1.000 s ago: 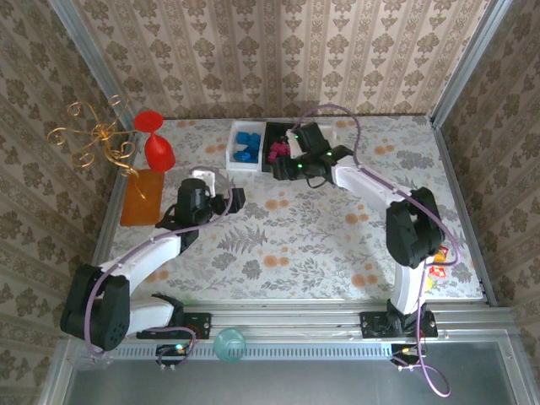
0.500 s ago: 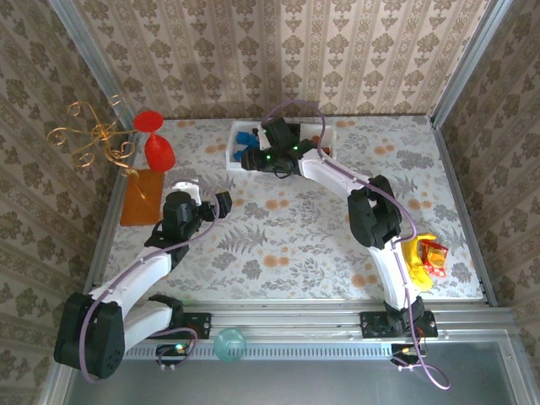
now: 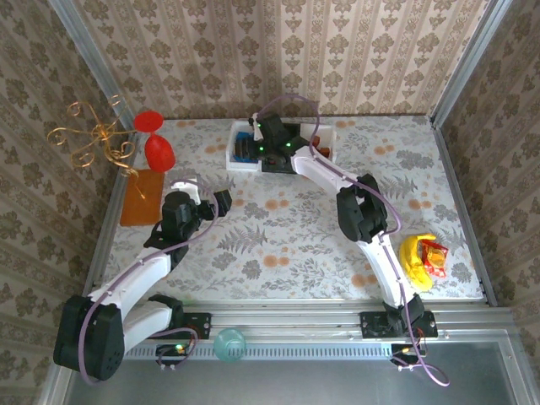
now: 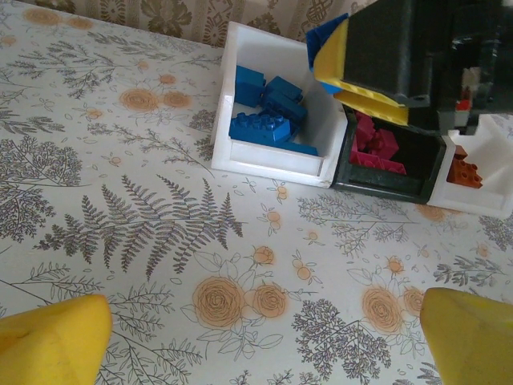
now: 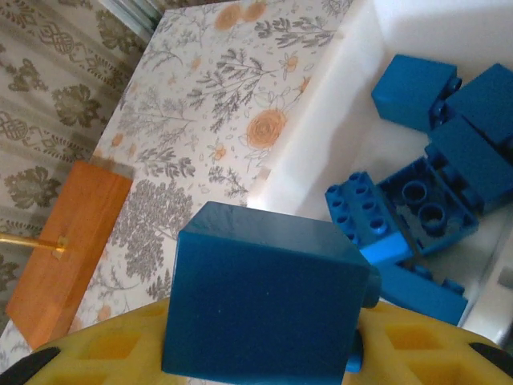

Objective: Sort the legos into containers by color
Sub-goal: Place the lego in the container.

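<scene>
- The right claw (image 4: 341,60) is clenched on a single blue brick (image 5: 264,301). The brick sits between both yellow pads (image 5: 425,349), with the jaws partly closed about it.
- The left claw (image 4: 256,345) is released. Its yellow fingertips (image 4: 52,341) are spread wide, and it holds and touches nothing above the flowered counter (image 4: 120,200).
- In the right wrist view both yellow fingers show, one on each side of the held brick.
- In the left wrist view the left claw's fingertips are cut off at the lower corners of the frame.
- From the top camera the right arm covers the black bin (image 4: 385,183), and the held brick is too small to pick out there.
- The second white bin (image 4: 473,204) is cut off by the frame edge in the left wrist view, so part of its contents is hidden.
- The white bin (image 4: 272,164) holds a loose heap of blue bricks (image 4: 268,120). The right claw hangs above this bin close to its rim, and the held brick is clear of the heap.
- The black bin stands touching the white bin, with pink bricks (image 4: 377,148) inside.
- The second white bin stands beyond the black one, away from the white bin, and holds orange-brown bricks (image 4: 465,170).
- The left claw is well apart from the white bin, on the side nearer the arm bases.
- An orange-brown mat (image 5: 68,241) lies on the counter well apart from the white bin.
</scene>
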Controlling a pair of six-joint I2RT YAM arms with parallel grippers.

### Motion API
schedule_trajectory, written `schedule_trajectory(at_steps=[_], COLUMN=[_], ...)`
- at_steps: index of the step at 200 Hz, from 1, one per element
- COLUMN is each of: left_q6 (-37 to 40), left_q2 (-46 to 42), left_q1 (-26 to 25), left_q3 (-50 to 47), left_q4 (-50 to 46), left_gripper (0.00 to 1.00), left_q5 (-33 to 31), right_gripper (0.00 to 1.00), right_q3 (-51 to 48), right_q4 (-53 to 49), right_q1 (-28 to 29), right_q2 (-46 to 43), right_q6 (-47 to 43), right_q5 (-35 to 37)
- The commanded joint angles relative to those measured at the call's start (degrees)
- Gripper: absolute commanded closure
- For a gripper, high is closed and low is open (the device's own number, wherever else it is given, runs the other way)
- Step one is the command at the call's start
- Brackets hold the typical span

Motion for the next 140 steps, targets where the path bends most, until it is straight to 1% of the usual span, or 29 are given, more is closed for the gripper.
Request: schedule_trajectory(at_steps=[1, 19, 63, 111, 140], left_q6=[-1.2, -1.2, -0.9, -0.7, -0.7], left_q2=[-0.4, -0.6, -0.8, -0.7, -0.7], left_q1=[0.5, 0.6, 0.6, 0.7, 0.8], left_q3=[-0.8, -0.9, -1.0, -1.0, -1.1], left_q4=[1.7, 1.6, 1.5, 1.6, 1.6], left_gripper=[0.0, 0.0, 0.0, 0.0, 0.0], left_q5=[0.5, 0.4, 0.2, 0.2, 0.2], right_gripper=[0.52, 0.52, 0.52, 0.52, 0.51], right_q3=[4.7, 7.5, 10.4, 16.1, 17.3], right_q4=[0.5, -0.3, 0.0, -1.5, -0.5], right_q1=[-0.6, -0.9, -1.3, -1.5, -1.5], right_q2=[3.5, 5.4, 8.1, 12.5, 13.9], right_q6=[0.4, -0.2, -2.1, -3.6, -4.0], right_q5=[1.9, 2.1, 2.3, 1.3, 1.3])
